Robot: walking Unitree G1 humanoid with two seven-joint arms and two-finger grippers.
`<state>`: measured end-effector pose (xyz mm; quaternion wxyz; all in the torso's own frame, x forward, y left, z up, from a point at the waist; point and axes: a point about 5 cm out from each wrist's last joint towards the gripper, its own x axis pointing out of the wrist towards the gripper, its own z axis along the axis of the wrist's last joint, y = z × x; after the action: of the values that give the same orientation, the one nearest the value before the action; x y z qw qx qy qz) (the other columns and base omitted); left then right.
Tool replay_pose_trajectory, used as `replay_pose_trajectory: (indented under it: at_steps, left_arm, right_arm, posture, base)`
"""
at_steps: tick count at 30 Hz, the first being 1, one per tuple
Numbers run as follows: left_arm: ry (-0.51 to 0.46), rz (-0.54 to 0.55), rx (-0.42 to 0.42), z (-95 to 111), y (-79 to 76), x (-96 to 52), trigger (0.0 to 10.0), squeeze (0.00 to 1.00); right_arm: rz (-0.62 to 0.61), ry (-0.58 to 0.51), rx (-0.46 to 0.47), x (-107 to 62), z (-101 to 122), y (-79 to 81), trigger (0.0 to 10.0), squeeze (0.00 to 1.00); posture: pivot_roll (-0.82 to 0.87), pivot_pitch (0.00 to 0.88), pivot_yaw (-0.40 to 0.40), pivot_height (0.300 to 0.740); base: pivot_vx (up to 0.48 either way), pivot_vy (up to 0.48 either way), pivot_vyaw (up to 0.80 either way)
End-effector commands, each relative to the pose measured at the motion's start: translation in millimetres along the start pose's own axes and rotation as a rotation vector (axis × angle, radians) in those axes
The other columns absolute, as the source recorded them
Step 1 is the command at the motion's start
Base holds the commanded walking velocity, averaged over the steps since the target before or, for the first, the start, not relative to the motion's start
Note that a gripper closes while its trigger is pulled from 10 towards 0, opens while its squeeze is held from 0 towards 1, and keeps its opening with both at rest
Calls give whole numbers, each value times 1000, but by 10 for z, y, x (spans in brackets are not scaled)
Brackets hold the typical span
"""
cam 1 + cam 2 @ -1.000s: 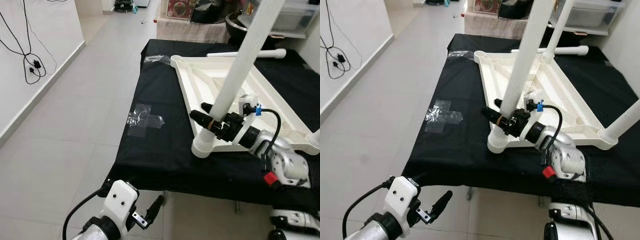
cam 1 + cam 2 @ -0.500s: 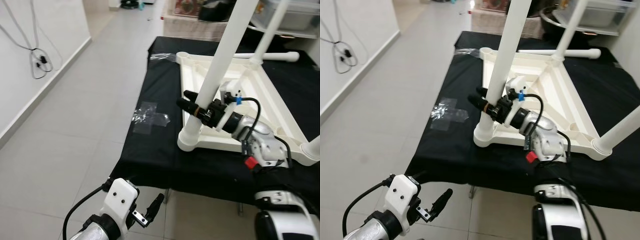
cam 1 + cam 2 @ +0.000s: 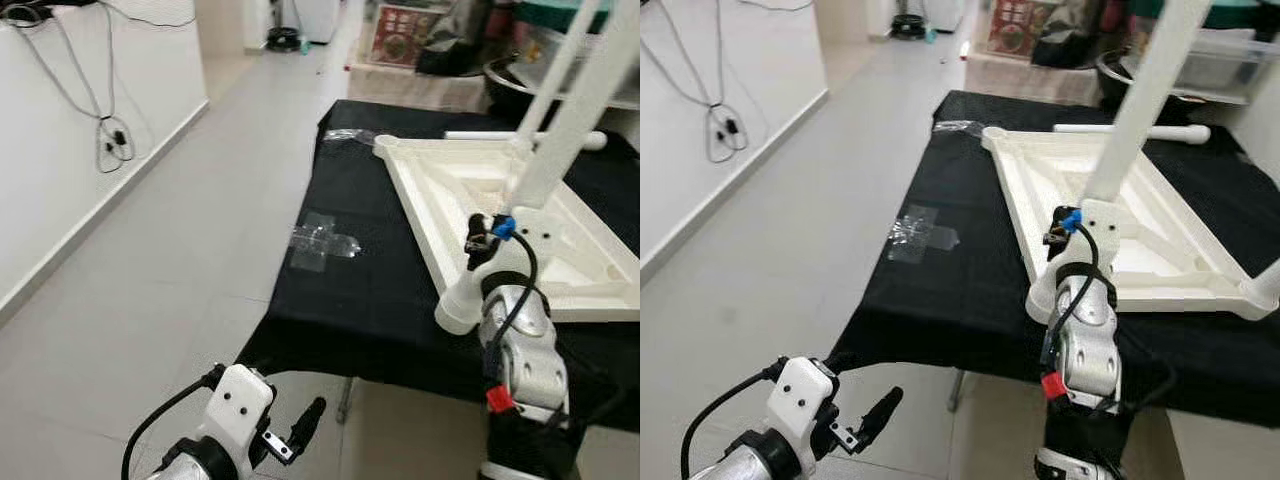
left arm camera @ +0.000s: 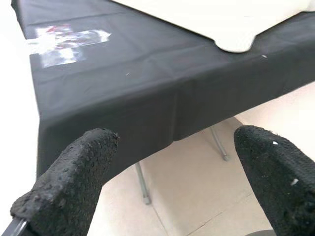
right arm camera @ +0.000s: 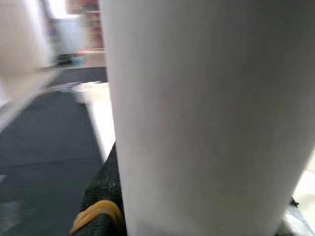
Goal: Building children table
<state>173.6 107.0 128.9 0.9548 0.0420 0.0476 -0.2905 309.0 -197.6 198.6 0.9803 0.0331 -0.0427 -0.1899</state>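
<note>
The white children's table top (image 3: 445, 180) lies upside down on a black-covered table (image 3: 370, 290). A white leg (image 3: 575, 110) stands up from its near corner socket (image 3: 455, 312). My right gripper (image 3: 478, 238) is shut on the lower part of this leg, with the wrist upright in front of it. In the right wrist view the leg (image 5: 197, 113) is very close, beside a black finger (image 5: 101, 196) with a yellow band. My left gripper (image 3: 305, 425) hangs low before the table edge, its fingertips (image 4: 66, 189) wide apart and holding nothing.
A loose white leg (image 3: 520, 135) lies at the back of the table. Another leg (image 3: 1265, 285) rises at the right corner. Clear tape (image 3: 325, 240) sticks to the cloth. Cables (image 3: 110, 145) hang on the left wall. Grey floor (image 3: 170, 270) lies open to the left.
The camera has shifted. My right forearm has swung from the right side of the leg to stand upright in front of it, still gripping it. The left arm keeps hanging.
</note>
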Motion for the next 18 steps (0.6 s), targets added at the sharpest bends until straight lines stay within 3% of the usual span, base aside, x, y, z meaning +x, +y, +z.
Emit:
replay_pose_trajectory:
  at_steps: [1,2,4,5,6,10,11,13,15,16,17,18]
  left_arm:
    - [18,-8,-15,-35,-21,-6,10000,0]
    - [18,-8,-16,-36,-23,-8,10000,0]
    - [18,-7,-16,-37,-24,-10,10000,0]
    - [18,-8,-18,-37,-27,-11,10000,0]
    - [18,-7,-19,-38,-28,-11,10000,0]
    - [18,-8,-20,-41,-34,-12,10000,0]
    - [18,-9,-23,-46,-40,-13,10000,0]
    - [19,-11,-26,-54,-49,-13,10000,0]
    - [19,-11,-26,-54,-49,-13,10000,0]
    - [19,-14,-28,-58,-59,-11,10000,0]
    - [19,-14,-28,-58,-59,-11,10000,0]
    - [18,-15,-28,-59,-67,-9,10000,0]
  right_arm:
    - [-36,53,-24,-70,-83,79,0,0]
    - [29,43,18,-79,-81,226,6039,0]
    - [66,31,46,-87,-76,322,6039,0]
    - [114,4,74,-89,-53,394,10000,0]
    - [162,-17,94,-87,-36,448,10000,1000]
    - [197,-41,106,-79,-15,474,10000,1000]
    - [280,-72,130,-19,9,472,10000,0]
    - [402,-85,177,68,36,430,10000,0]
    - [402,-85,177,68,36,430,10000,0]
    - [648,-34,239,89,46,394,10000,0]
    - [648,-34,239,89,46,394,10000,0]
    - [770,-16,243,69,49,367,10000,0]
  posture:
    - [126,120,-83,740]
    - [124,118,-84,740]
    - [124,118,-84,740]
    - [124,115,-83,740]
    - [124,115,-83,740]
    - [123,105,-88,740]
    - [119,100,-92,740]
    - [118,98,-91,740]
    - [118,98,-91,740]
    - [118,85,-92,740]
    - [118,85,-92,740]
    - [129,84,-95,740]
  base:
    - [0,0,0]
    - [0,0,0]
    - [0,0,0]
    - [0,0,0]
    - [0,0,0]
    - [0,0,0]
    - [0,0,0]
    - [0,0,0]
    - [0,0,0]
    - [0,0,0]
    - [0,0,0]
    - [0,0,0]
